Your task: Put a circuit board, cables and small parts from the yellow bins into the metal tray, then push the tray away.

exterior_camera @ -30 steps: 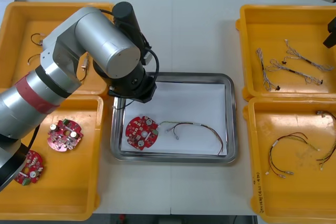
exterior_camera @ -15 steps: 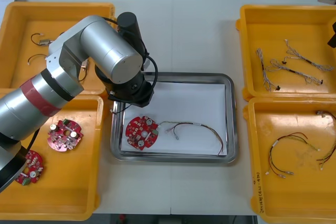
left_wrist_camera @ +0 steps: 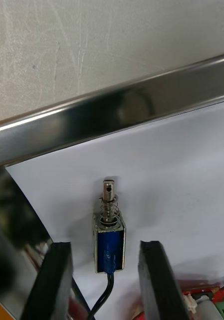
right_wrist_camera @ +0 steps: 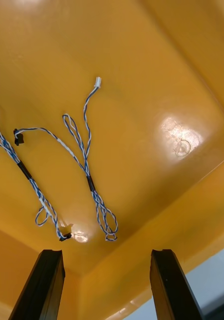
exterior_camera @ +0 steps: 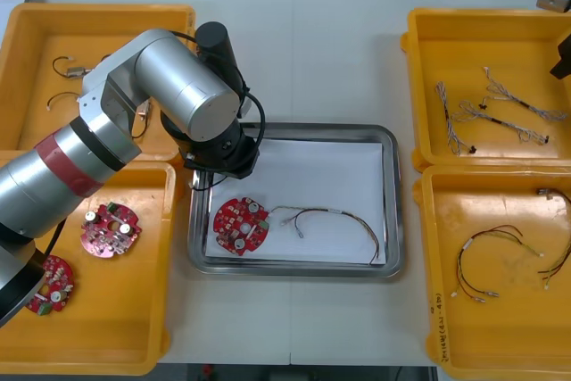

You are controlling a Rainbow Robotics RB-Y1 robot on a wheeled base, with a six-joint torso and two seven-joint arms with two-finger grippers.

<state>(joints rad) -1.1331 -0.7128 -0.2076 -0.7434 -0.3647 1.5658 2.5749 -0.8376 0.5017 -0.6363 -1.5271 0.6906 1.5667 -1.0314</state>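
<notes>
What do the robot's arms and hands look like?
The left arm is built of thick silver cylinders with black joints, a red band around one segment and a black cable looping by the wrist. The left hand, above the metal tray, and right hand, above a yellow bin, each have two flat black fingers.
</notes>
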